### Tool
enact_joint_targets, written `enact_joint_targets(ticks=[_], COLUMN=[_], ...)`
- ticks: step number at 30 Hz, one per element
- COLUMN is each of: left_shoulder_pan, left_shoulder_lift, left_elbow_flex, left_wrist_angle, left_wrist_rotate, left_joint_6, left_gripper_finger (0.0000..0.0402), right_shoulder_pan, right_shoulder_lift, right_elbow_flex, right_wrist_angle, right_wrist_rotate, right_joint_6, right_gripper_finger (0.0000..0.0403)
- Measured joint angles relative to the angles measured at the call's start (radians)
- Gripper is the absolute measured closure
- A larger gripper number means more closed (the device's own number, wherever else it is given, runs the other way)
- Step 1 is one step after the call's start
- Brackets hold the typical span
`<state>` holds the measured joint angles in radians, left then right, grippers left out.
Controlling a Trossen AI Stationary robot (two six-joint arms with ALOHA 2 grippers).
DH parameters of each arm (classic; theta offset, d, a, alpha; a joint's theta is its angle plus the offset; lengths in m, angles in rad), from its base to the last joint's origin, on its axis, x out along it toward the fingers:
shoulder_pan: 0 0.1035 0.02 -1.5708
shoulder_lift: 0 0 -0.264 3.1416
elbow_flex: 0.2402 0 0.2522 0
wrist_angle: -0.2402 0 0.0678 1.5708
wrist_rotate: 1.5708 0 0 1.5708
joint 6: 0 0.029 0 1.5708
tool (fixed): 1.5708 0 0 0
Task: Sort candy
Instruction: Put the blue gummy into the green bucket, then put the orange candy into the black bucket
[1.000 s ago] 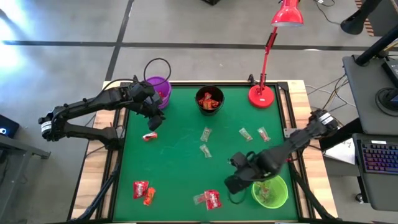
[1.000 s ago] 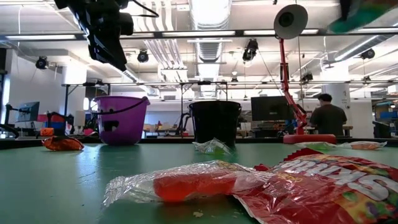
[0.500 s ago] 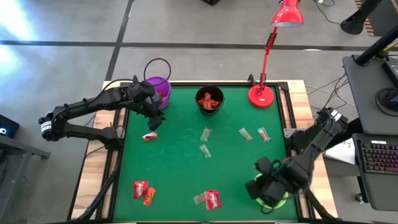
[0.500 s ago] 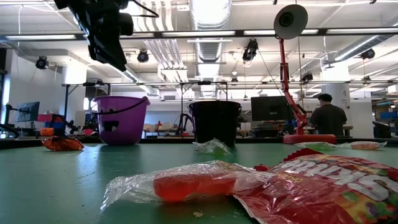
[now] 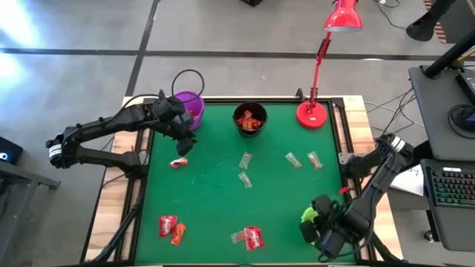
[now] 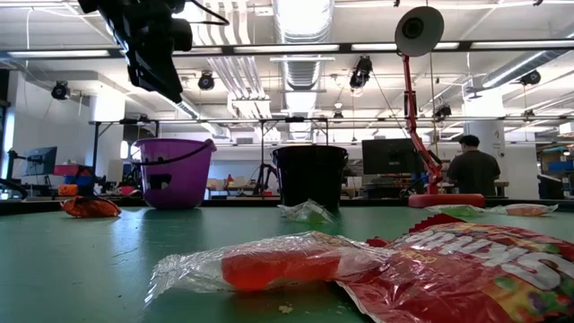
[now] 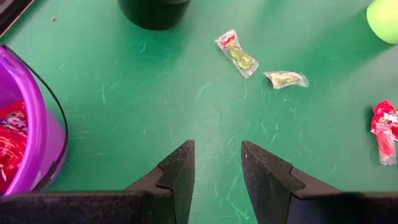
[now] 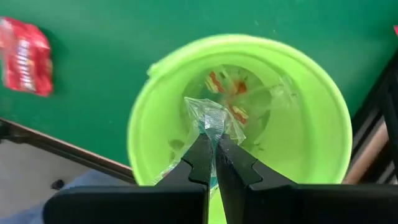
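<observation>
Right gripper [image 8: 213,163] pinching clear candy [image 8: 211,118] over green cup [image 8: 311,87] of sweets; left gripper [image 7: 214,168] parted, empty.

More than one bit of print shows. In the low view, the red wrapper [image 6: 466,269] lying closest to the camera on the counter [image 6: 90,260] carries large pale letters, cut off by the picture's edge and seen at a slant; they cannot be made out as a word. Nothing else bears legible text, numbers or signs.
</observation>
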<state>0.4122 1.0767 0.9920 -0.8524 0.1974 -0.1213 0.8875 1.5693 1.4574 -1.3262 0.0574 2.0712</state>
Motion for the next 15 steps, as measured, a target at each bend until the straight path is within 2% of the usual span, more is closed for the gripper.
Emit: enact_joint_targets(ticks=[6, 15], left_shoulder_pan=[0.000, 0.000], left_shoulder_lift=[0.000, 0.000], left_elbow_flex=[0.000, 0.000], left_wrist_angle=[0.000, -0.001], left_wrist_rotate=[0.002, 0.003], left_joint_6=[0.007, 0.007], left_gripper_finger=[0.0288, 0.0288], right_shoulder_pan=[0.001, 0.000], right_shoulder_lift=[0.033, 0.036], right_elbow_flex=[0.000, 0.000], right_wrist_angle=[0.007, -0.003], right_wrist_rotate=[-0.046, -0.058], right_joint_6=[0.004, 0.004], right_gripper_finger=[0.0384, 0.0323])
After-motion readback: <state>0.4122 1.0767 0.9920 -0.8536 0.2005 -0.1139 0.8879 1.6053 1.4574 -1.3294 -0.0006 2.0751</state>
